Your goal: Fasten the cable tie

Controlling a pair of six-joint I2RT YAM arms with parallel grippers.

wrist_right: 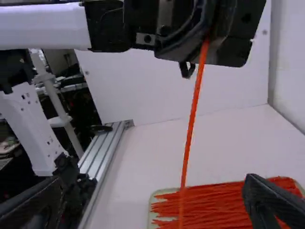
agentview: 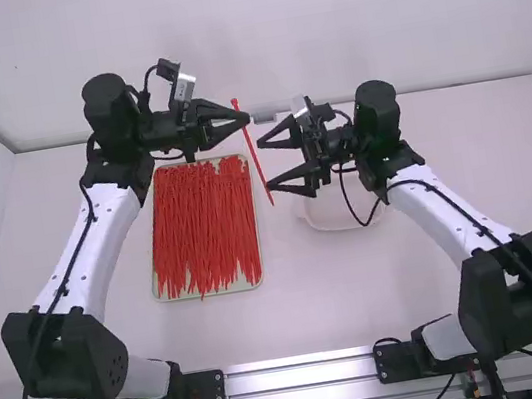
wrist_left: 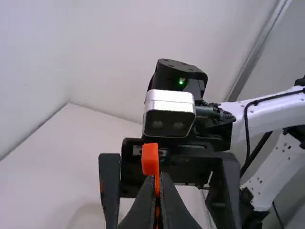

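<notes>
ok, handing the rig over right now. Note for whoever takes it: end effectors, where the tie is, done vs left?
Left end effector: shut on one red cable tie just below its head, held up off the table. The tie hangs straight with its tail free, by the edge of the tray.
Right end effector: open, facing the hanging tie, not closed on it.
Spare ties lie on the tray.
Done: one tie picked up.
Left: catch the tail, thread it through the head, pull tight.
</notes>
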